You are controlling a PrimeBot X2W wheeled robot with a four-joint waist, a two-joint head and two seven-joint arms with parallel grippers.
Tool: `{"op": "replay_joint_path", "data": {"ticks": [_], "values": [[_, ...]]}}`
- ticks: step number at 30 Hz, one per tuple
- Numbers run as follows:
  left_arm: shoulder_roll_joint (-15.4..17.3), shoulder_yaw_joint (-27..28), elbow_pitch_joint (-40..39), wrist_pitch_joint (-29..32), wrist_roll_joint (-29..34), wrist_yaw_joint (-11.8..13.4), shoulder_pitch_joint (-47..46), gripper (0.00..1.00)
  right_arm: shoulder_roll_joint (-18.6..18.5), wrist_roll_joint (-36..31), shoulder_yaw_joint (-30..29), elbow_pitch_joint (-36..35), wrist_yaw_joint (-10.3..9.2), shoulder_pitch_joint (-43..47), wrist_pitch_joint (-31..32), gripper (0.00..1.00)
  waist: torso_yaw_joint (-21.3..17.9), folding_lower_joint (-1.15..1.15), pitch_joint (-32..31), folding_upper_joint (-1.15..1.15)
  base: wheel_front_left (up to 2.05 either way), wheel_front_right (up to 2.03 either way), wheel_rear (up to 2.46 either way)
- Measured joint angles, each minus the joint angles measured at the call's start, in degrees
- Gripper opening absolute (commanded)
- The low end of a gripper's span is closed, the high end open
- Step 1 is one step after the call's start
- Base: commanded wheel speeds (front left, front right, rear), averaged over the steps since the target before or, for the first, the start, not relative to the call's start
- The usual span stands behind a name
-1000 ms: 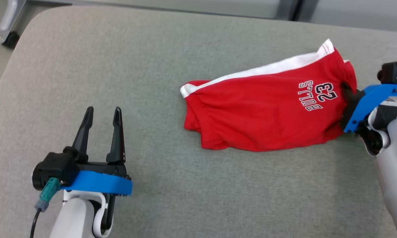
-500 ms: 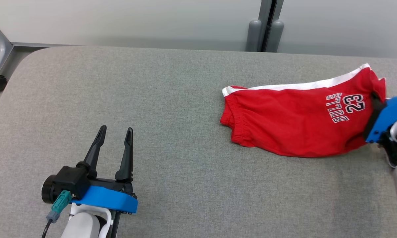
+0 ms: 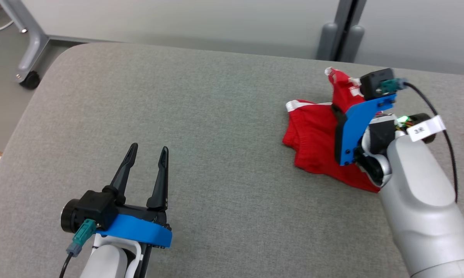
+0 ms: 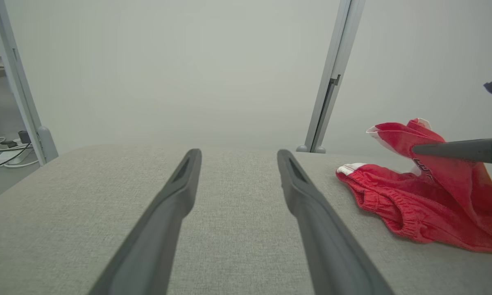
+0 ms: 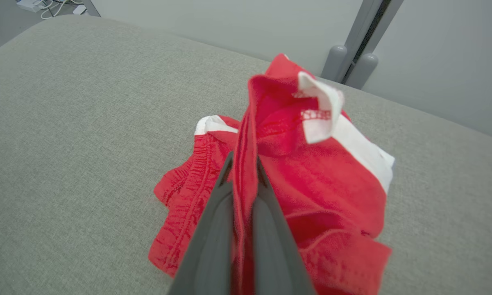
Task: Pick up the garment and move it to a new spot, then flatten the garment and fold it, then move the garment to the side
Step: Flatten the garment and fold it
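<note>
One stage of three under way: right gripper (image 5: 243,164) clamped on red garment (image 3: 313,135), edge raised off grey pad (image 3: 216,116); left gripper (image 3: 148,148) spread, empty. Folding now, side move pending.

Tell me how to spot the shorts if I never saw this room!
Find the big grey pad. On its right side lies a crumpled pair of shorts, one end pinched up by the right gripper. Their bright red cloth with white trim stands out from the grey.
</note>
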Motion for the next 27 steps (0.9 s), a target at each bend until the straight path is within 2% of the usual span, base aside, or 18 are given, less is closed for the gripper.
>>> {"op": "replay_joint_path", "data": {"ticks": [5, 7, 8, 10, 12, 17, 21, 24, 27], "values": [[-0.26, -0.53, 0.22, 0.00, -0.25, 0.00, -0.81, 1.00, 1.58, 1.54, 1.71, 2.60, 0.00, -0.26, 1.32, 0.00, 2.30, 0.00, 1.16, 0.00, 0.00, 0.00, 0.00], [-0.37, -0.69, 0.34, 0.00, -0.33, 0.00, -0.90, 1.00, 1.74, 1.86, 1.97, 3.63, 0.00, -0.80, 1.12, 0.45, 3.05, 0.00, 1.69, 0.00, 0.00, 0.00, 0.00], [-0.42, -0.76, 0.42, 0.00, -0.33, 0.00, -0.93, 1.00, 1.85, 2.10, 2.03, 3.98, 0.00, -1.05, 0.74, 1.00, 3.33, 0.00, 1.91, 0.00, 0.00, 0.00, 0.00], [-0.44, -0.70, 0.41, 0.00, -0.33, -0.01, -0.99, 1.00, 1.99, 3.30, 2.96, 4.45, 0.00, -1.32, 0.21, 1.00, 3.62, 0.00, 2.29, 0.00, 0.00, 0.00, 0.00], [-0.48, -0.42, 0.42, 0.00, -0.33, -0.01, -1.02, 1.00, 2.26, 7.24, 4.69, 3.76, 0.00, -1.42, -0.33, 1.00, 3.46, 0.01, 2.36, 0.00, 0.00, 0.00, 0.00], [-0.36, 1.32, 0.55, 0.00, -0.21, -0.01, -0.96, 1.00, 1.47, 15.84, 10.06, -4.48, 0.02, -1.97, -3.83, 1.00, 2.05, 0.01, 1.56, 0.00, 0.00, 0.00, 0.00], [-0.08, 2.34, 0.41, 0.00, 0.21, -0.01, -0.63, 1.00, -5.09, 16.89, 8.94, -9.81, 0.00, -0.44, -6.65, 1.00, 0.11, 0.01, 0.51, 0.00, 0.00, 0.00, 0.00], [0.12, 2.66, 0.21, 0.00, 0.26, -0.01, -0.49, 1.00, -8.65, 16.22, 6.57, -11.37, 0.00, 2.49, -8.01, 1.00, -1.33, 0.01, -0.25, 0.00, 0.00, 0.00, 0.00], [0.10, 2.48, 0.23, 0.00, 0.29, -0.01, -0.38, 1.00, -12.95, 12.07, 4.14, -10.72, -0.01, 5.96, -9.28, 1.00, -2.34, 0.01, -0.76, 0.00, 0.00, 0.00, 0.00]]}}
